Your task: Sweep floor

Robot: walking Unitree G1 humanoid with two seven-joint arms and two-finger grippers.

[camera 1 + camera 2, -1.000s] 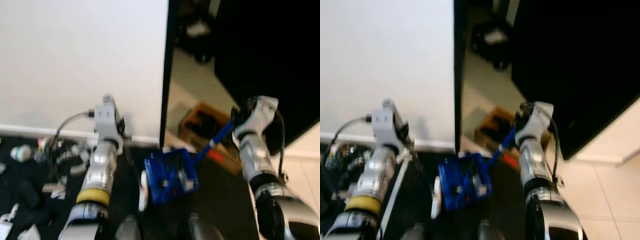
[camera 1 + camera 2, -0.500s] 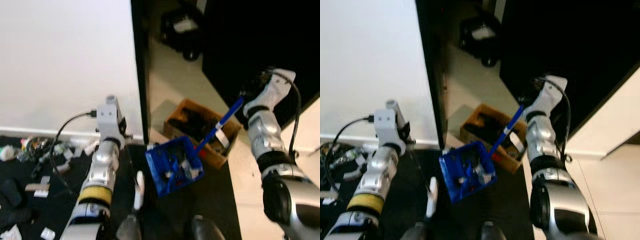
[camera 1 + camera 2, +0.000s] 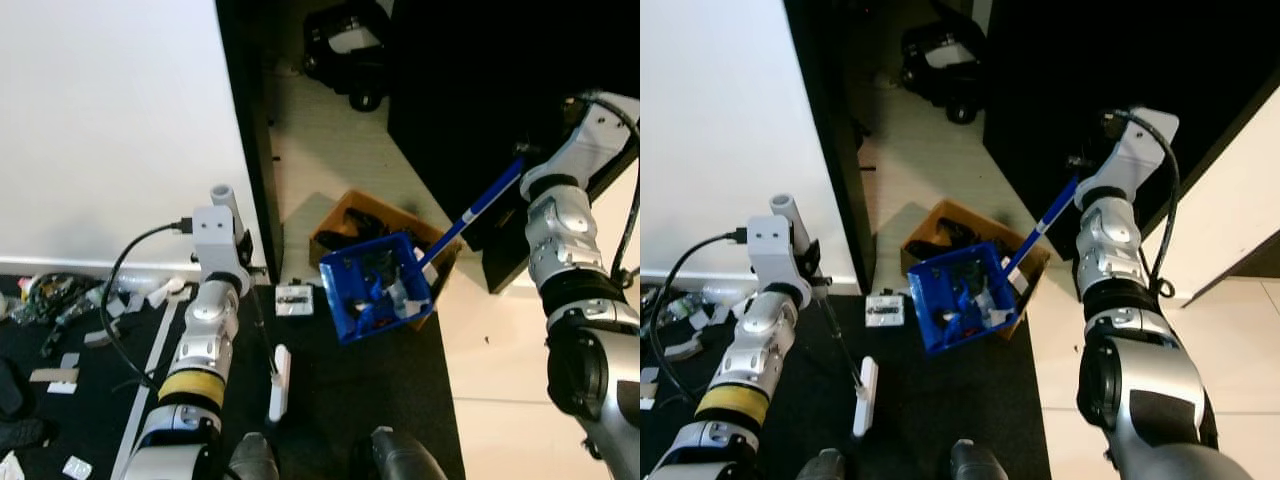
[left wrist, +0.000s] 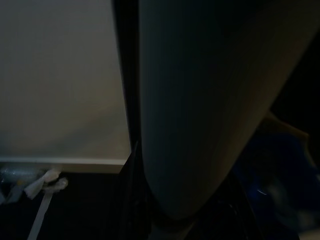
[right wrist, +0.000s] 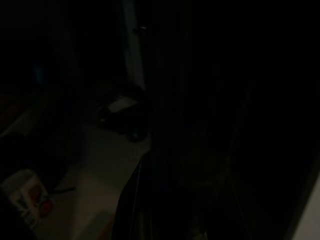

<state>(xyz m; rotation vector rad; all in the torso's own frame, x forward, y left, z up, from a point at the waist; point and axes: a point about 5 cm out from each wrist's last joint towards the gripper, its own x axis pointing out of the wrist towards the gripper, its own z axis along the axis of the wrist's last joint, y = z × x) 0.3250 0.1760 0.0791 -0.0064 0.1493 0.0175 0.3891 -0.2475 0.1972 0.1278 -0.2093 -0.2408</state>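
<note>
Two things are shifting at once as you turn right. Your right gripper [image 3: 522, 165] is carrying the blue dustpan [image 3: 377, 287] by its long blue handle [image 3: 470, 215], and where half a second ago the pan hung over the dark mat, it is now riding higher and hanging over the open cardboard box [image 3: 352, 225] on the pale floor. That is bringing you close to emptying it, I judge. The fingers themselves are lost against the black panel, so you cannot tell how they are set on the handle.

Your left gripper [image 3: 222, 205] is wrapped around a pale broom pole [image 3: 221, 194], its white head [image 3: 279, 383] resting on the mat.

Inside the dustpan, white scraps and dark bits are sitting in a heap. The box is holding dark items too blurred to name. Litter [image 3: 60, 300] is still lying by the wall on your left, so sweeping is not finished.
</note>
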